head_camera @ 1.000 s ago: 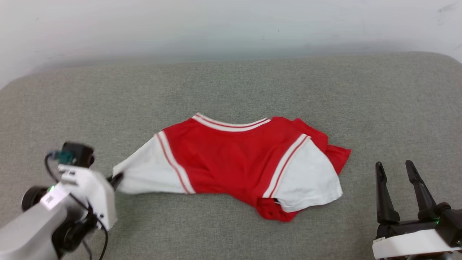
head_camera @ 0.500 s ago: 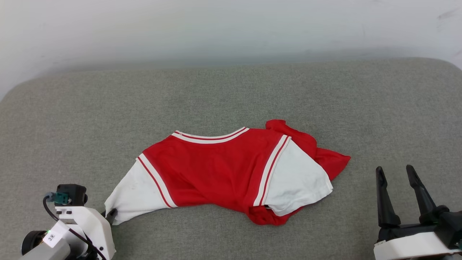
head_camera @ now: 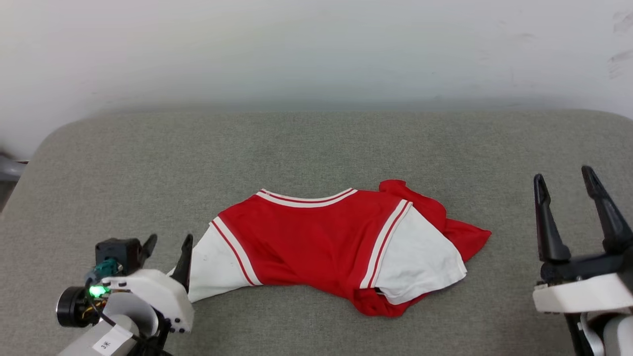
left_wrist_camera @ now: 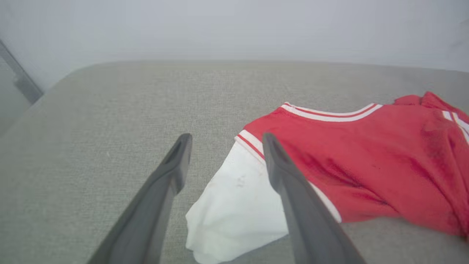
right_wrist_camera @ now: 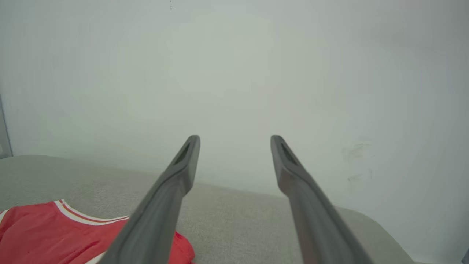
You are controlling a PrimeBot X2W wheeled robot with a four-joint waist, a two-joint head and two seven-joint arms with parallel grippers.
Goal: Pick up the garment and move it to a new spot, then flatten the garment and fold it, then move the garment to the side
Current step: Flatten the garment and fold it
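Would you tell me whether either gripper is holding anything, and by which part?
Nothing is held: the left gripper is open beside the garment, the right gripper open too.

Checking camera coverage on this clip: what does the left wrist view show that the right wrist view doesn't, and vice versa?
Left wrist view: the open left gripper, with the white sleeve of the red soft-fabric T-shirt lying loose between its fingers. Right wrist view: the open, empty right gripper and faint scuff marks on the pale wall. Both: the T-shirt's red-and-white striped collar, the grey fabric cushion and that wall.
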